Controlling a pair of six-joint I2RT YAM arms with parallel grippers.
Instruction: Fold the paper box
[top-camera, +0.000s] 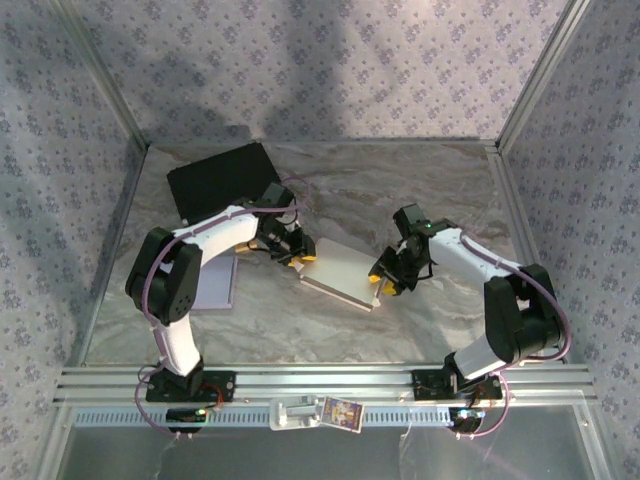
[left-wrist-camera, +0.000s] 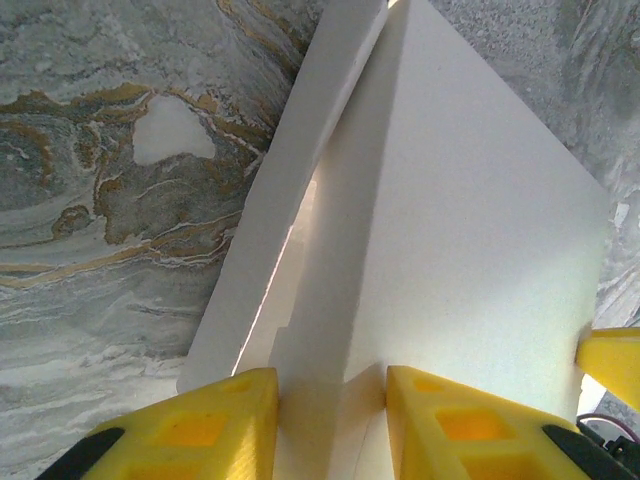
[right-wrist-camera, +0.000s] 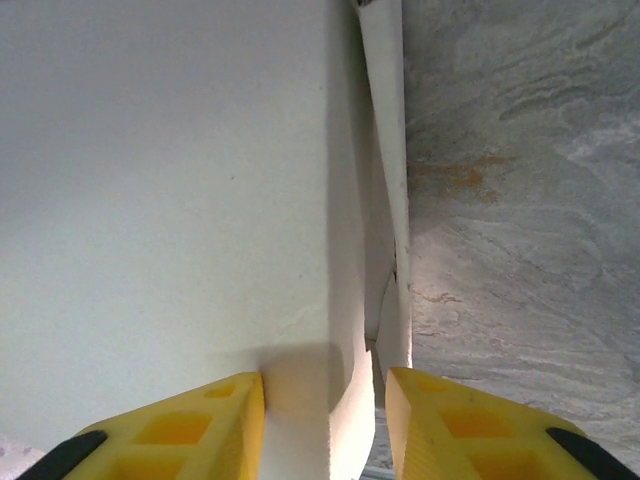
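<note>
One small printed card (top-camera: 341, 412) lies nearest, on the metal rail (top-camera: 120, 385) between the two arm bases; its print is too small to read. Beyond it, mid-table, the white paper box (top-camera: 340, 270) lies flat on the marbled table (top-camera: 430, 190). Its long axis runs left to right, with the right end a little nearer. The left gripper (top-camera: 300, 260) is at its left end and the right gripper (top-camera: 383, 281) at its right end.

In the left wrist view the yellow fingers (left-wrist-camera: 200, 430) stand a narrow way apart, with a raised fold of the box between them. The right wrist view has its fingers (right-wrist-camera: 200, 430) open the same way around a side wall of the box.

A lavender sheet (top-camera: 215, 290) lies flat under the left arm. At the far left rests a black board (top-camera: 220, 178).
</note>
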